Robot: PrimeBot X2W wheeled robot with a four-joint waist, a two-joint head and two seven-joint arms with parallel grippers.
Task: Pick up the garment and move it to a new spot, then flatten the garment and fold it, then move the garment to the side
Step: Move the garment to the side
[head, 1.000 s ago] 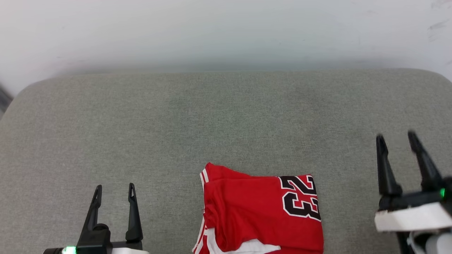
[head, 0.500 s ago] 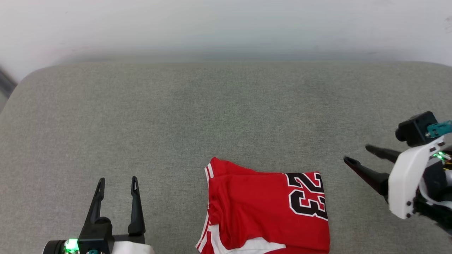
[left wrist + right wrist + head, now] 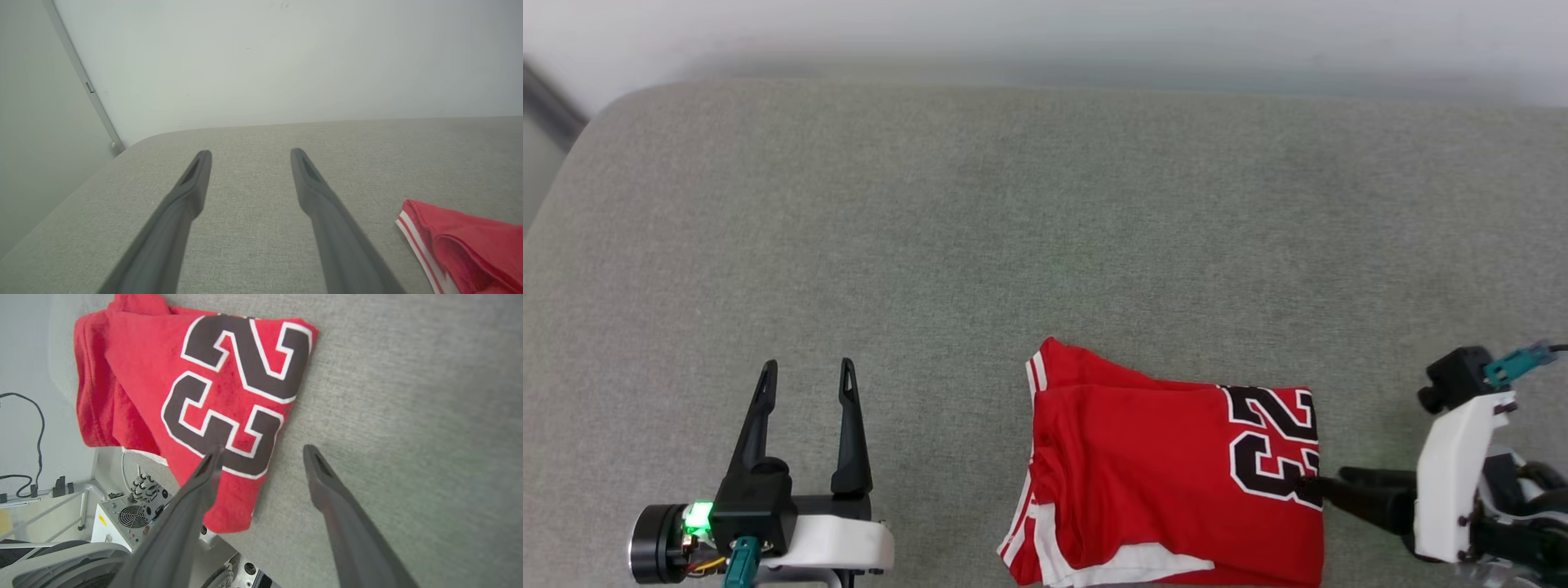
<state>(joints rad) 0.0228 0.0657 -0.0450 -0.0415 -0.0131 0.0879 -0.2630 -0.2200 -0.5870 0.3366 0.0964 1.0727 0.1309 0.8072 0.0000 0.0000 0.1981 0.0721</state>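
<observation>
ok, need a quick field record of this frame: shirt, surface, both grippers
garment: red jersey T-shirt with white trim and black "23" print, folded, lying flat
surface: grey fabric cushion, shirt at its near edge
left: left gripper open, empty, to the shirt's left, apart from it
right: right gripper open, one finger over the "23" edge, the other over bare cushion
contact: cannot tell whether the fingers touch cloth
</observation>
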